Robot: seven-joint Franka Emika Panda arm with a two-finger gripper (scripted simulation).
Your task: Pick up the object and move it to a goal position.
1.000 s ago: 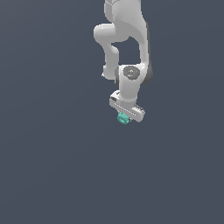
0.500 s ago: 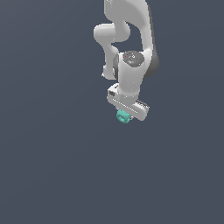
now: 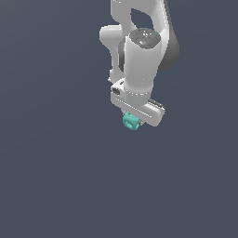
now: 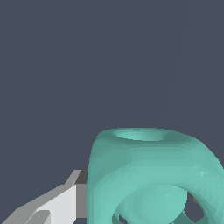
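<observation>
The object (image 3: 131, 122) is a small teal-green hollow rounded cube with round holes in its faces, showing just under the white hand of the arm in the exterior view. My gripper (image 3: 134, 116) is shut on it, with the hand's body hiding the fingers there. In the wrist view the object (image 4: 151, 173) fills the near part of the picture, very close to the camera. One pale finger (image 4: 59, 204) presses against its side. The other finger is hidden behind the object.
The white arm's wrist and links (image 3: 144, 51) rise above the hand in the exterior view. All around is a plain dark grey-blue surface (image 3: 56, 176) with no other objects or edges in sight.
The arm has lifted with the object held: the wrist looms larger in the exterior view and the object sits slightly higher in the picture. The grip is unchanged.
</observation>
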